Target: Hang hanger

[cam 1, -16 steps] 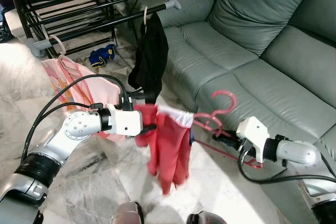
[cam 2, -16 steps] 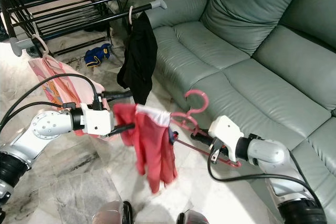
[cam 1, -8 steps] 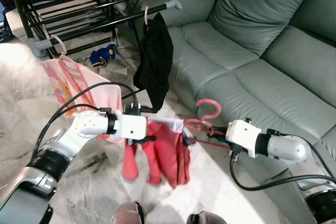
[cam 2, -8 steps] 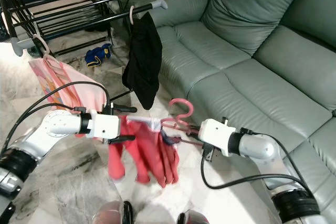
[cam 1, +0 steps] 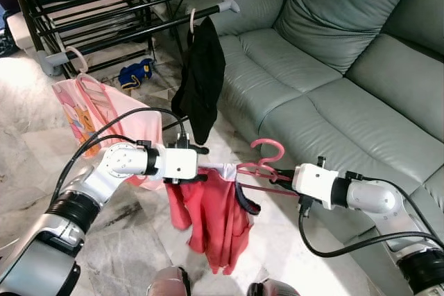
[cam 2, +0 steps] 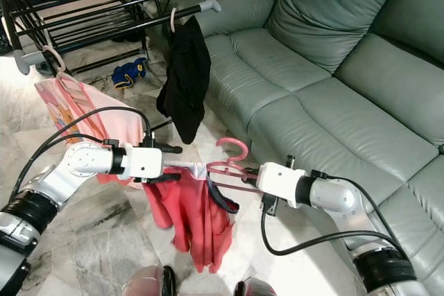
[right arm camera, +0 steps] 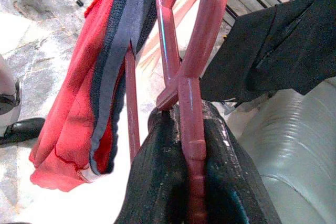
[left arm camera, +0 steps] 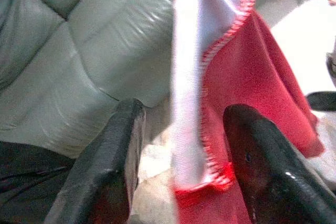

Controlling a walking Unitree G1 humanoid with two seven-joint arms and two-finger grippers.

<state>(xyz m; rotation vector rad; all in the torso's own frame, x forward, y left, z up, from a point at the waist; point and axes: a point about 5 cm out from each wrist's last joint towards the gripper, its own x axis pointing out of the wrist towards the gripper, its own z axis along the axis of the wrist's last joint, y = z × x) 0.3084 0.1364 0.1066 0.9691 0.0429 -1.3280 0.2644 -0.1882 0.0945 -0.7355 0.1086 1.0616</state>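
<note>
**Hanger held low, rail up and away to the robot's left**

The pink hanger [cam 1: 267,166] lies roughly level between the two arms, its long axis running left to right across the robot's front, over the marble floor [cam 1: 28,164] beside the sofa's front edge. Its hook curls upward. The right pincer [right arm camera: 191,145] is closed tight on the hanger's right shoulder bar, just beside the hook. The left pincer [left arm camera: 181,145] stands open, its fingers [left arm camera: 113,166] astride the white-trimmed hem of the red garment [cam 1: 215,216] that drapes from the hanger; I cannot tell whether they touch the cloth.

The drying rack's rail [cam 1: 139,29], where a black garment [cam 1: 201,77] already hangs, sits well apart, farther ahead, higher and to the left. The right arm is stretched inward, forearm nearly level. By my judgement the hook must rise and travel left-forward to reach that rail.
</note>
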